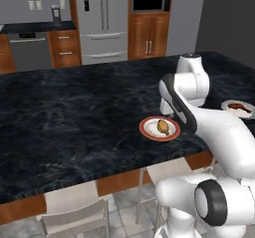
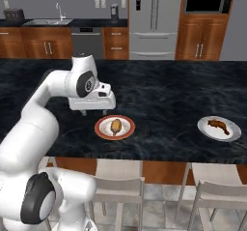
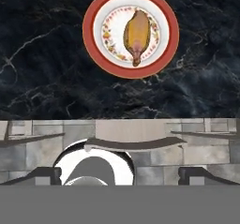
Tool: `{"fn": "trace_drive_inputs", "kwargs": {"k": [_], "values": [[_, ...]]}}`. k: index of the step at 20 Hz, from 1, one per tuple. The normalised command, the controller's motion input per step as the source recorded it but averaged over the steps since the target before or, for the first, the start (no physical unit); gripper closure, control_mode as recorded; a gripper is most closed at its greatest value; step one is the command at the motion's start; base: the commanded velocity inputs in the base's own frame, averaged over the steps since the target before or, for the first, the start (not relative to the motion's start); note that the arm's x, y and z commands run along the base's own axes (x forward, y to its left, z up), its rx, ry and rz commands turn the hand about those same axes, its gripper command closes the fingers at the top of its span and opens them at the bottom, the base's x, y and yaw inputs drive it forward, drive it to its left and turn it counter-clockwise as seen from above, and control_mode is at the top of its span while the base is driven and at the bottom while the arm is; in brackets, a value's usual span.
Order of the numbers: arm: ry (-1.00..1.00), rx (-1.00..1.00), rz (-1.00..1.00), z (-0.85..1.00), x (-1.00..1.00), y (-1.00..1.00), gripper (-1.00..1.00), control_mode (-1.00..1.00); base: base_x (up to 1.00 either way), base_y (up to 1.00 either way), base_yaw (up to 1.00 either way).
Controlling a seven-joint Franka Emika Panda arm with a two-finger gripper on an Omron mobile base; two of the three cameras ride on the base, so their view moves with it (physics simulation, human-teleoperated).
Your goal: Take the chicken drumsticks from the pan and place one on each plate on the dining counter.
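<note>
Claw: we see the robot's claw [image 2: 92, 111] hanging just above the black, white-veined marble worktop [image 2: 164, 94], fingers spread wide, holding nothing.
Red plate: the small white plate with the orange-red rim [image 2: 115, 127] sits just beside the claw, near the worktop's front edge.
Golden drumstick: we've got the golden-tan cooked drumstick [image 3: 137, 36] lying in the middle of that red-rimmed plate.
White plate: the plain white, grey-rimmed plate [image 2: 219, 128] is well apart from the red-rimmed plate, along the same edge.
Dark drumstick: the reddish-brown drumstick [image 2: 218, 125] rests on it.
</note>
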Motion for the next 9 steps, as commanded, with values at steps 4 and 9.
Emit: {"fn": "trace_drive_inputs", "kwargs": {"k": [4, 9], "values": [[-0.06, 0.0, 0.06, -0.32, -1.0, 0.29, -1.0, -1.0, 0.0, 0.0, 0.0], [-0.17, 0.0, 0.05, -0.67, -1.0, 0.16, -1.0, -1.0, 0.0, 0.0, 0.0]]}}
